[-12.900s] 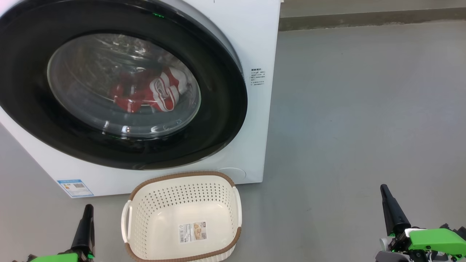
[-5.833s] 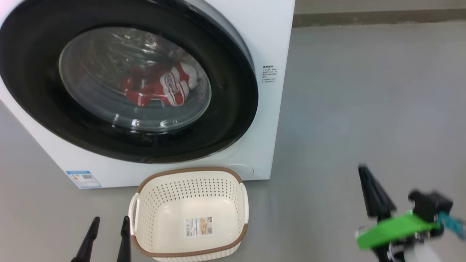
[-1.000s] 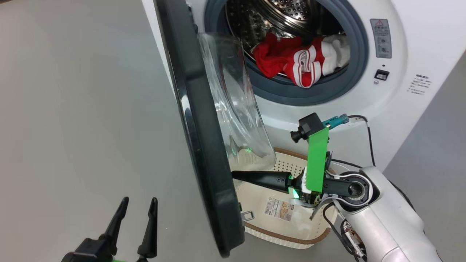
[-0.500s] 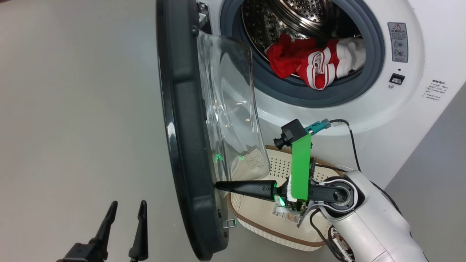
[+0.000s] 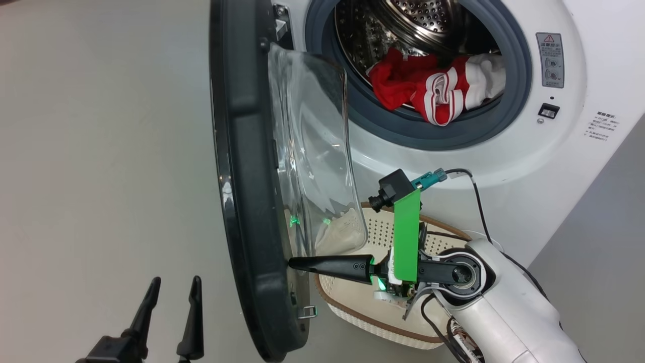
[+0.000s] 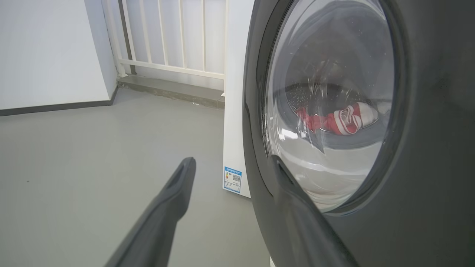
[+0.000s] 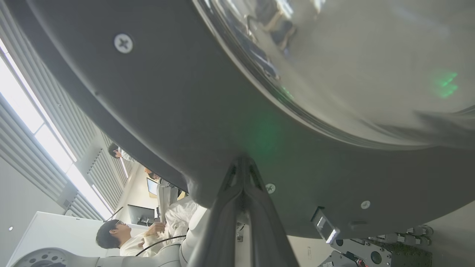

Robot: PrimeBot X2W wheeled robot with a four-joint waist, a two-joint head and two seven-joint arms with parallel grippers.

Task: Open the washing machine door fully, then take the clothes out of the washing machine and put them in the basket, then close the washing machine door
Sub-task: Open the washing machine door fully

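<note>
Opening nearly done — round black-rimmed glass door [image 5: 242,176] swung wide, right gripper [image 5: 292,262] pinched shut, empty, pressing its inner rim; left gripper [image 5: 175,280] spread, empty. Left to do — red-and-white clothes [image 5: 433,85] into cream perforated basket [image 5: 352,312], then closing.

Warning-triangle sticker [image 5: 550,59] on washer [image 5: 554,166]; txt unreadable

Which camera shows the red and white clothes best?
Head view: the red and white clothes lie unobstructed in the steel drum. Left wrist view shows them small through the door's glass; right wrist view faces its dark rim.
</note>
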